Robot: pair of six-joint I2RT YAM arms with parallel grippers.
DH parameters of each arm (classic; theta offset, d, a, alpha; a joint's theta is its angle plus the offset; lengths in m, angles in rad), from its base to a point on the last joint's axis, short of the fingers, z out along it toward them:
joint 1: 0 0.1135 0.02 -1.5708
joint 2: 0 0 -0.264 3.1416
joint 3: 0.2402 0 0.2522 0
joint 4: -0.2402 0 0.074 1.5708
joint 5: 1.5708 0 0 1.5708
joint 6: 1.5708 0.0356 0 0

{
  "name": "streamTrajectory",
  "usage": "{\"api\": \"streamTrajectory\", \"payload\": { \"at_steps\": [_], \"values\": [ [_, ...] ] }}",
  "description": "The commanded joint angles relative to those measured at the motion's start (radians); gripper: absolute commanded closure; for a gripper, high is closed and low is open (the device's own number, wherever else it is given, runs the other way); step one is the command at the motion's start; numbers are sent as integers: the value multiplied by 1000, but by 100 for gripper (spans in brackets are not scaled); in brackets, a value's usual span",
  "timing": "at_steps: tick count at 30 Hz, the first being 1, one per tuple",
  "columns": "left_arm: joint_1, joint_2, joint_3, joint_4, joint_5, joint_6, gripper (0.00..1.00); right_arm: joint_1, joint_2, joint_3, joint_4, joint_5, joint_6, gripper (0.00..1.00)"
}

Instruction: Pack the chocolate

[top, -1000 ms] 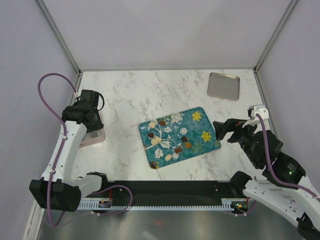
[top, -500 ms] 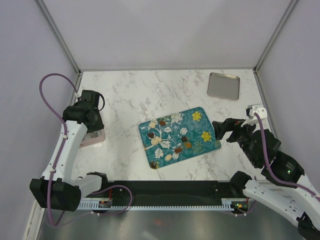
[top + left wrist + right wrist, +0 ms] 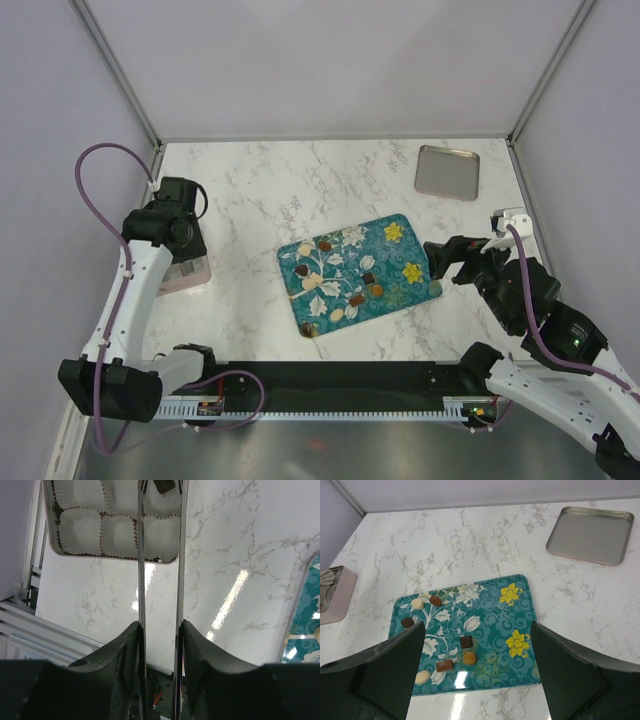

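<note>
Several chocolates lie on the teal flowered tray: a dark square, a caramel round, a brown bar, cream ovals and others. My right gripper is wide open and empty, hovering above the tray's right part. My left gripper has long thin blades and hangs over the pink box of white paper cups. A dark chocolate shows between the blades at the top edge. The blades stand wider apart than it.
An empty metal tray sits at the back right, also in the right wrist view. The pink box stands by the left wall. The frame rail runs along the table's near edge.
The right gripper has stayed over the tray's right edge. The left arm has stayed over the box.
</note>
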Motion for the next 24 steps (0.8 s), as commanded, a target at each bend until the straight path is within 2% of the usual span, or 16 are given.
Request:
{"api": "streamTrajectory", "payload": {
  "at_steps": [1,8,10,11,18,24],
  "values": [
    [5,-15,115,-14,-6,60,55,3,4,21,29,5,14,6],
    [-13,-21,245,-14,177,96,57,4,11,23,24,-1,34,6],
    [-79,-26,253,4,218,79,57,3,16,27,17,14,35,6],
    [-152,-26,253,24,218,70,57,3,16,27,15,23,38,6],
    [-503,58,233,110,145,-65,57,3,31,37,-5,63,43,6],
    [-662,195,228,148,88,-99,57,3,45,47,-15,74,58,6]
  ]
}}
